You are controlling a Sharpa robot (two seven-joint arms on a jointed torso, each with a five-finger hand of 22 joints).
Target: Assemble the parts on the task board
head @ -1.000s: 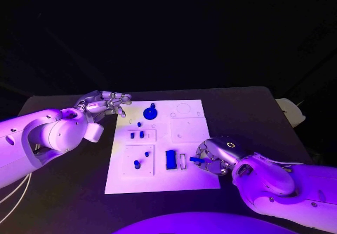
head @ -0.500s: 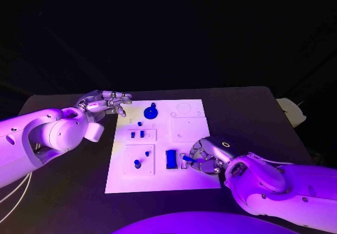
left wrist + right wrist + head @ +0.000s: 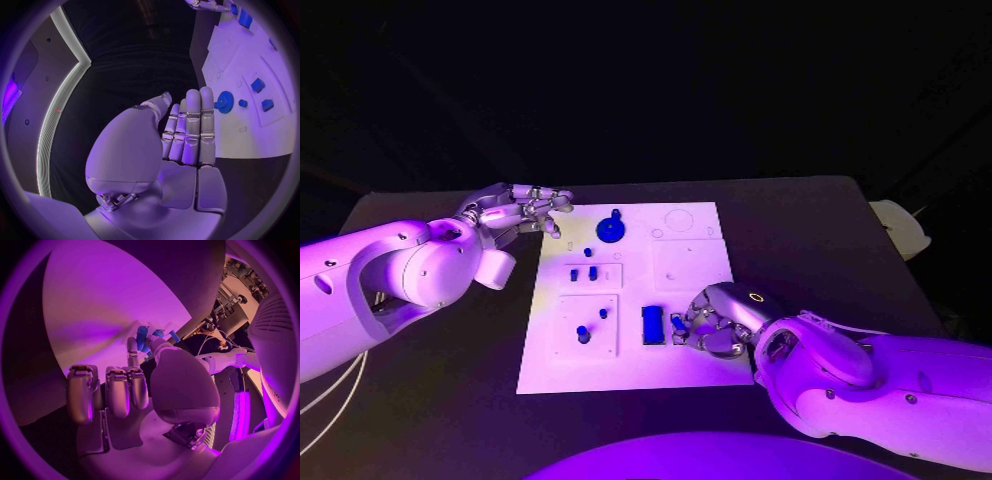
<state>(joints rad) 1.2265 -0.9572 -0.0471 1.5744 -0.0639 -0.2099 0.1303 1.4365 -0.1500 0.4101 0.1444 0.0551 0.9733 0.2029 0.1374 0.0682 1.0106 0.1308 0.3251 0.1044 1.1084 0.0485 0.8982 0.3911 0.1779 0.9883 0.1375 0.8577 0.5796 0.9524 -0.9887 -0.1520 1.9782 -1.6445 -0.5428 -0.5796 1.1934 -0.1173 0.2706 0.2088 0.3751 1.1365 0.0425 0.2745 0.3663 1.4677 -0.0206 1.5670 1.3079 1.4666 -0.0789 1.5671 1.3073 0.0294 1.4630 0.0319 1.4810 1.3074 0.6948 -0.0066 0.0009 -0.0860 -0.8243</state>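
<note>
White task board (image 3: 689, 265) flat on black desk (image 3: 834, 230); right robot hand (image 3: 711, 325) pinching small blue part (image 3: 679, 324) over board's near edge; left robot hand (image 3: 516, 210) empty, fingers straight, beside board's far corner.

The flat white plastic-looking task board (image 3: 689, 268) looks smooth and matt on the matt black table (image 3: 819, 230). The small blue parts (image 3: 651, 326) appear plastic, and the silver metallic right hand (image 3: 708, 322) is glossy.
</note>
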